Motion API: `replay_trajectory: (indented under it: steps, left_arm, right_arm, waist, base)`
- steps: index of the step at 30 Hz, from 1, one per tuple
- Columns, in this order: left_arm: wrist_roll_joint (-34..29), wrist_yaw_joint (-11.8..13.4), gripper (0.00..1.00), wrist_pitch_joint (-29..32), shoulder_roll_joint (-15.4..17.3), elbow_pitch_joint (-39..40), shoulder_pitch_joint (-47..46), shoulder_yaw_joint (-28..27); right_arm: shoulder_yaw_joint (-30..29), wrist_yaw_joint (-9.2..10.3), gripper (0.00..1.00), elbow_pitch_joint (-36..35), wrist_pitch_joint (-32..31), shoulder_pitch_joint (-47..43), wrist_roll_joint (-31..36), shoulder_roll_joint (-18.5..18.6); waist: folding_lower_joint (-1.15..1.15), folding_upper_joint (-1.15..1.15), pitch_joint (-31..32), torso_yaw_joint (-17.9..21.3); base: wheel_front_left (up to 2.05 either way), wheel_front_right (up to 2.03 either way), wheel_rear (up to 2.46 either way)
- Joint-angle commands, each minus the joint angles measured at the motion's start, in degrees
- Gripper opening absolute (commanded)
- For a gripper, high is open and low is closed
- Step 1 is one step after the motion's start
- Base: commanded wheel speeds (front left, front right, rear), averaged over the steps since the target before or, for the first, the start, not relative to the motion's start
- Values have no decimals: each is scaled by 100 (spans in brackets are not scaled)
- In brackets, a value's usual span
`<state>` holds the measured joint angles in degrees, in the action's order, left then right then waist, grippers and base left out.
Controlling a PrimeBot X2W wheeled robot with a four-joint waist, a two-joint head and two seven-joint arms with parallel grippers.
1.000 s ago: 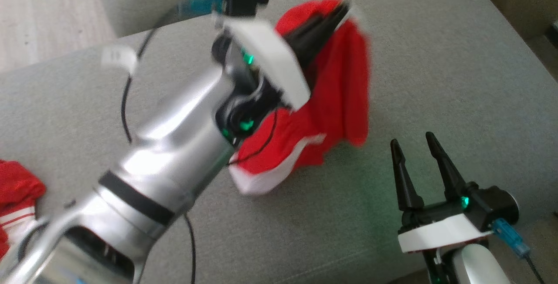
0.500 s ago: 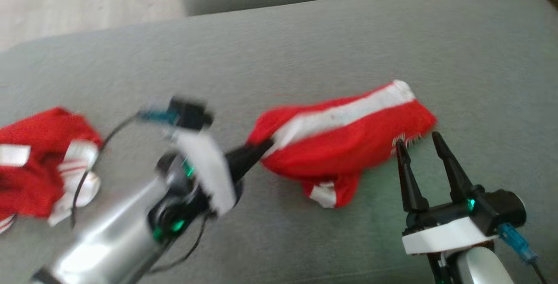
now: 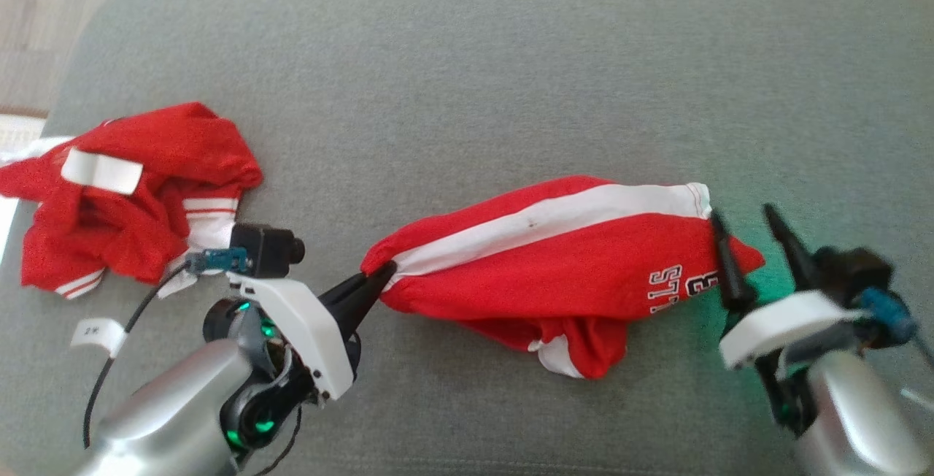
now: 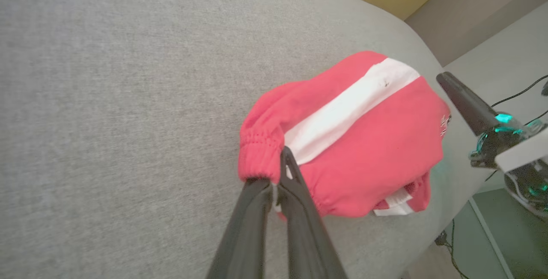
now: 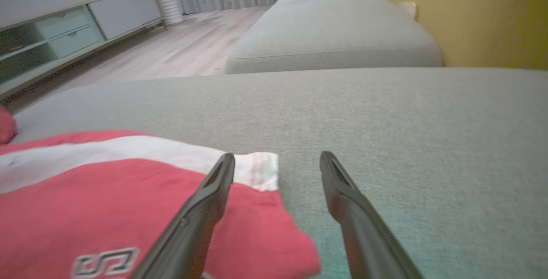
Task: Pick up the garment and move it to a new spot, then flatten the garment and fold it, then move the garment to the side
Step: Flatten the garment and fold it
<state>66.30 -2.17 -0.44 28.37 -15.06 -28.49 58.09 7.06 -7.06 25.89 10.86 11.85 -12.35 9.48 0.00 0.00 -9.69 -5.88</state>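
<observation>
My left pincer (image 3: 387, 268) was pressed together on the gathered waistband end of the garment (image 3: 554, 264), a pair of red shorts with a white stripe (image 3: 554, 217) running along its length. The garment lay stretched across the middle of the grey sofa cushion (image 3: 467, 82), its pinched end toward my left and its hemmed end toward my right. A smaller fold of red cloth with a bit of white trim (image 3: 562, 355) was bunched under its near edge. White lettering (image 3: 675, 286) sat close to the right end.

My right pincer (image 3: 740, 215) stood spread wide at that right end, gripping nothing. In the right wrist view one of its fingers (image 5: 205, 204) lay over the corner of the red cloth by the white hem. The other finger (image 5: 346, 210) was over bare cushion just beside the cloth. Whether the first finger touched the cloth I could not tell.

A second red garment (image 3: 139, 191), also with white trim, lay crumpled at the left edge of the cushion, well apart from the shorts.

Past the cushion, my right wrist view took in another grey cushion (image 5: 334, 26), a wooden floor (image 5: 171, 52), a low cabinet (image 5: 64, 26) and a yellow wall (image 5: 483, 13).
</observation>
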Motion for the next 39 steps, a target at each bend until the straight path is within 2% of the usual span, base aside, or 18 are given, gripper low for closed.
replay_trajectory:
  steps: [1,6,11,16,20,23,25,26,27,28,29,30,35,39]
  left_arm:
    - [-115,16,0,-107,160,60,-241,-213]
    - [-339,17,0,-229,108,-142,-344,-142]
    - [-432,-37,0,-268,16,-293,-440,-85]
    - [-482,-118,0,-305,-113,-414,-529,-33]
    - [-500,-186,0,-327,-198,-529,-582,7]
    - [-496,-243,0,-360,-247,-625,-613,24]
    - [-499,-267,0,-382,-259,-669,-625,32]
    - [-503,-279,0,-391,-266,-691,-633,38]
    - [-504,-290,0,-397,-275,-711,-641,44]
    - [-504,-301,0,-402,-285,-731,-651,50]
    - [-506,-310,0,-406,-293,-751,-659,56]
    - [-505,-319,0,-409,-300,-769,-667,62]
    - [-503,-343,0,-431,-314,-842,-682,75]
    - [-557,-354,0,-526,-294,-907,-666,93]
  right_arm:
    - [103,-43,100,-53,-31,266,-225,124]
    - [653,-43,100,349,-658,791,-1356,485]
    - [1387,-43,100,315,-1536,1253,-2589,1158]
    - [2156,-43,100,182,-2005,1477,-3256,1688]
    - [2565,-43,100,241,-2159,1560,-3607,1915]
    - [2835,-43,96,352,-2075,1661,-3773,2029]
    - [2948,-43,89,449,-2034,1725,-3833,2046]
    - [3007,-43,81,492,-2030,1756,-3877,2043]
    - [3073,-43,51,529,-2036,1788,-3917,2045]
    - [3138,-43,42,563,-2031,1821,-3945,2053]
    - [3199,-43,26,597,-2030,1850,-3981,2058]
    - [3262,-43,0,624,-2029,1878,-4016,2065]
    - [3520,-43,0,648,-1935,1968,-4138,2118]
    - [3729,-43,0,565,-1611,2016,-4255,2228]
  waist:
    - [0,0,-85,-95]
    - [0,0,-193,-168]
    - [0,0,-274,-206]
    - [0,0,-336,-290]
    - [0,0,-355,-357]
    - [0,0,-361,-393]
    - [0,0,-366,-403]
    - [0,0,-369,-408]
    - [0,0,-371,-414]
    - [0,0,-373,-420]
    - [0,0,-372,-422]
    - [0,0,-372,-422]
    - [0,0,-354,-400]
    - [0,0,-236,-335]
  base:
    - [0,0,0]
    - [0,0,0]
    - [0,0,0]
    - [0,0,0]
    - [0,0,0]
    - [0,0,0]
    - [0,0,0]
    - [0,0,0]
    - [0,0,0]
    - [0,0,0]
    - [0,0,0]
    - [0,0,0]
    - [0,0,0]
    - [0,0,0]
